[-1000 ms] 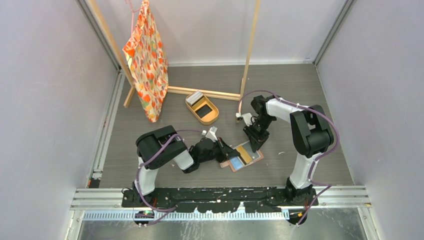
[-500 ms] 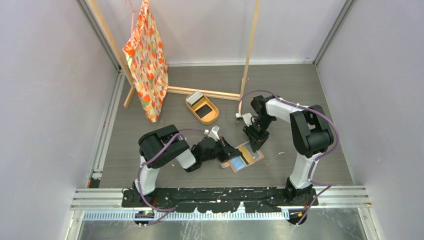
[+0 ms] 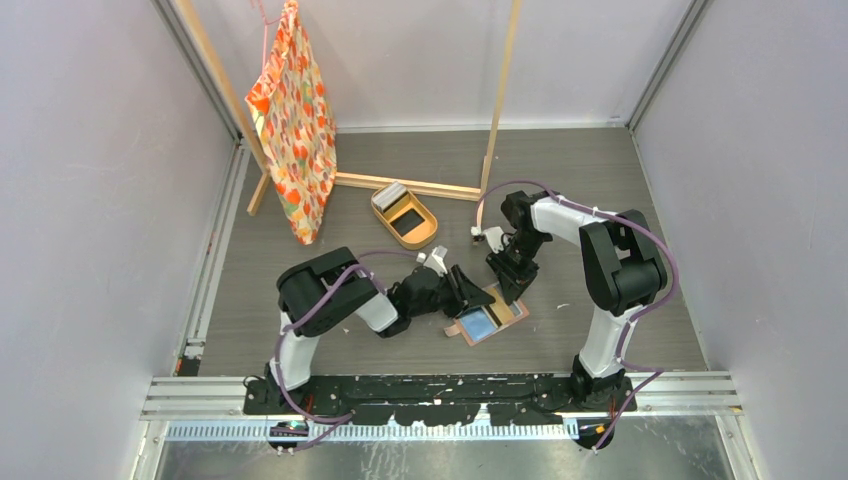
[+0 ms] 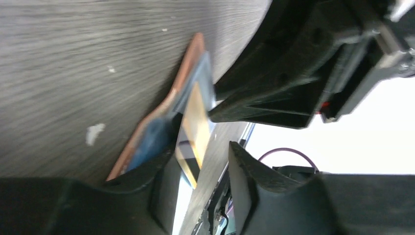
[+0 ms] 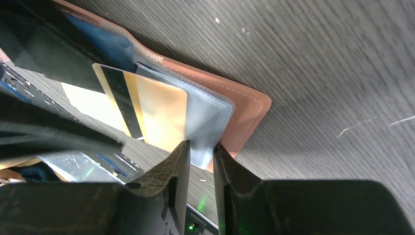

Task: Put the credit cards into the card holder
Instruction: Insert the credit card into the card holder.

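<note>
Card [image 5: 156, 112] half in the holder [image 5: 244, 105] pocket! Left gripper [image 4: 200, 149] jaws stand apart either side of it, seemingly gripping nothing; right gripper [image 5: 200, 146] pinches the holder's edge. Next: nudge the card home.

The card holder [image 3: 490, 322] lies open on the worktop [image 3: 300, 240], near the middle, with one credit card [image 5: 147, 110] partly in the pocket of its far right half. The left claw [image 3: 468, 296] is at its left edge, the right claw [image 3: 512, 294] at its far edge. Farther off and to the left, a tray [image 3: 432, 232] holds other credit cards [image 3: 390, 193]; behind it stands a rack [image 3: 400, 185], a bag [image 3: 295, 120] hanging at its left end
</note>
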You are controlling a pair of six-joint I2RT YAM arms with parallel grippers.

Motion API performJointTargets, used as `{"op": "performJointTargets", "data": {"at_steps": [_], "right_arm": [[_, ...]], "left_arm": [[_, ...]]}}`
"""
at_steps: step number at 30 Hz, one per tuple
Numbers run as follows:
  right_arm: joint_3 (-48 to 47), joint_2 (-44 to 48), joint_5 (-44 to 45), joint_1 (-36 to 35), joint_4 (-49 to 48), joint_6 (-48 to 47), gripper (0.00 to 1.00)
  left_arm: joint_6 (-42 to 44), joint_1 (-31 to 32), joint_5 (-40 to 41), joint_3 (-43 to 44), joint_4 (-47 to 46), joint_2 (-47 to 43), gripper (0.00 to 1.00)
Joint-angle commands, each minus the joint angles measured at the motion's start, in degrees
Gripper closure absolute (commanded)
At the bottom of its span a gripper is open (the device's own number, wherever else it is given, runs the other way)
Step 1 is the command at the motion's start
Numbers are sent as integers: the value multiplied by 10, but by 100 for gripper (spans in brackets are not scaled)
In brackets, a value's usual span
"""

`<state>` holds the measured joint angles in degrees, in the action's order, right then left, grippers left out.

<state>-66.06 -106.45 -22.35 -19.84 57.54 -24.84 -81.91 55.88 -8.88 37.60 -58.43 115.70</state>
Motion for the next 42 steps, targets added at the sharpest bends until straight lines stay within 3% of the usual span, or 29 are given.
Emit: {"op": "performJointTargets", "data": {"at_steps": [1, 10, 16, 21, 34, 42], "right_arm": [[-17, 5, -12, -6, 5, 5, 71], [-17, 6, -13, -6, 6, 5, 70], [-17, 6, -13, -6, 6, 5, 70], [-17, 6, -14, -6, 6, 5, 70], [-17, 5, -14, -8, 6, 5, 70], [-19, 9, -17, -8, 8, 4, 70]], "left_arm": [[52, -7, 22, -16, 96, -48, 51], [107, -8, 32, -10, 219, -119, 50], [116, -7, 33, -8, 247, -137, 58], [110, -3, 21, 1, 237, -124, 62], [90, 1, 2, 47, 187, -63, 85], [85, 1, -10, 81, 183, -38, 88]]}}
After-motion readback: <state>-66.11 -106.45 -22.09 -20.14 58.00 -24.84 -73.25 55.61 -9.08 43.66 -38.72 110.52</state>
